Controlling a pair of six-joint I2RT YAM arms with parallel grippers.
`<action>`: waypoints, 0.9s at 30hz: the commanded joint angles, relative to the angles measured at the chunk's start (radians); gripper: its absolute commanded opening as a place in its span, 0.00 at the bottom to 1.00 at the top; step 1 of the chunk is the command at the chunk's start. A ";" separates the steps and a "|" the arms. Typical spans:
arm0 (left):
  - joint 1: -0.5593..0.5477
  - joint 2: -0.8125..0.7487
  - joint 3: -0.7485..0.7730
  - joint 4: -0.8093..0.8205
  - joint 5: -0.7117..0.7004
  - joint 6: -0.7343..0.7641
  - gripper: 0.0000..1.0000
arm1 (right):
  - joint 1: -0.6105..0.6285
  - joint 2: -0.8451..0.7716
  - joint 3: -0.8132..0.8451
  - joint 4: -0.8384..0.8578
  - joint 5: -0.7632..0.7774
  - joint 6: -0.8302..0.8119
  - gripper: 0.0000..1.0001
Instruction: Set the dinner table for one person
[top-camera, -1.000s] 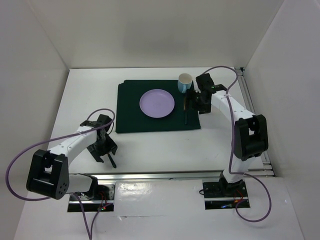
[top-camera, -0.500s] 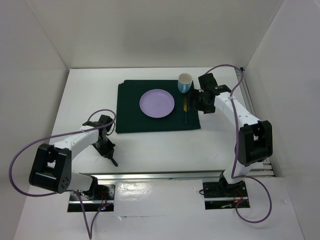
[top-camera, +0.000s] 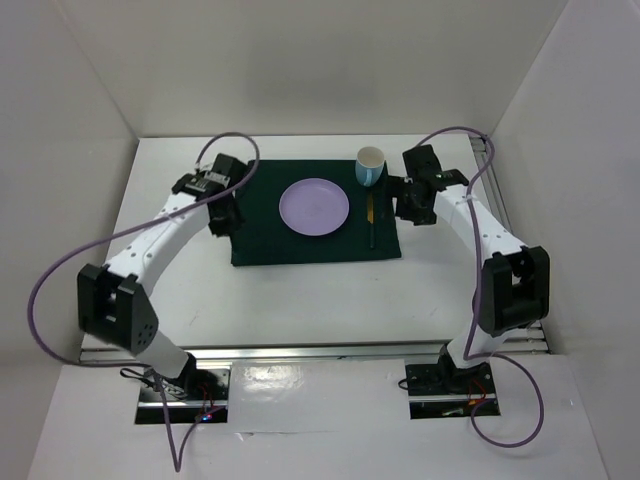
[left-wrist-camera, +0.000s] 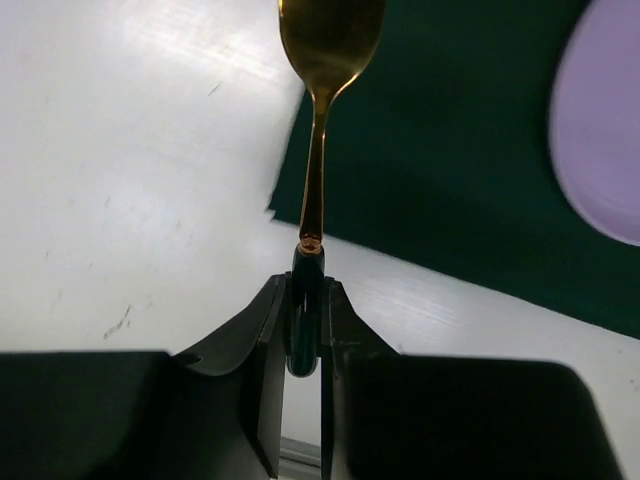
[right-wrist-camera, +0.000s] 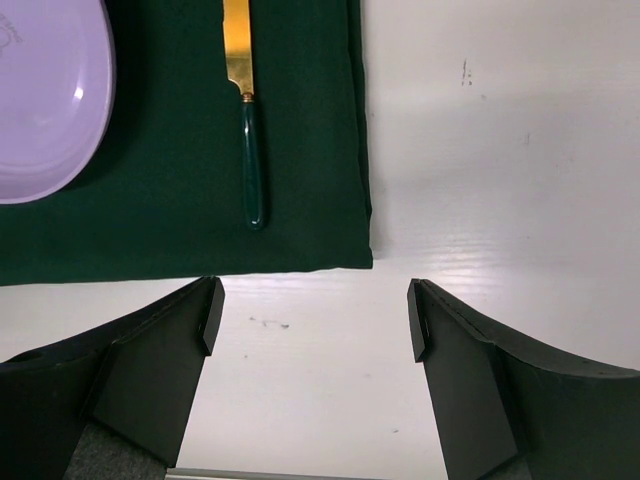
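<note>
Left gripper (left-wrist-camera: 305, 300) clamped on a spoon; right gripper (right-wrist-camera: 312, 318) spread wide, holding nothing.
The left fingers (left-wrist-camera: 268, 350) pinch the dark green handle of the gold spoon (left-wrist-camera: 315, 175), whose bowl points away from them over the left edge of the dark green mat (top-camera: 262, 238). The right gripper hangs above bare tabletop just off the mat's near right corner. On the mat lie a lilac plate (top-camera: 314, 206) at its middle and a gold-bladed knife (right-wrist-camera: 247, 130) near its right edge. A pale blue cup (top-camera: 370, 165) stands at its far right corner. The mat lies on the white dinner table (top-camera: 300, 300).
</note>
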 joint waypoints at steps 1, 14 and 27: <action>-0.013 0.186 0.181 -0.028 0.031 0.153 0.00 | -0.011 -0.081 -0.002 -0.012 0.017 0.001 0.86; -0.031 0.717 0.640 -0.134 0.031 0.253 0.00 | -0.042 -0.201 -0.079 -0.064 0.026 0.031 0.86; -0.031 0.779 0.615 -0.138 0.075 0.221 0.39 | -0.042 -0.180 -0.068 -0.075 0.046 0.032 0.96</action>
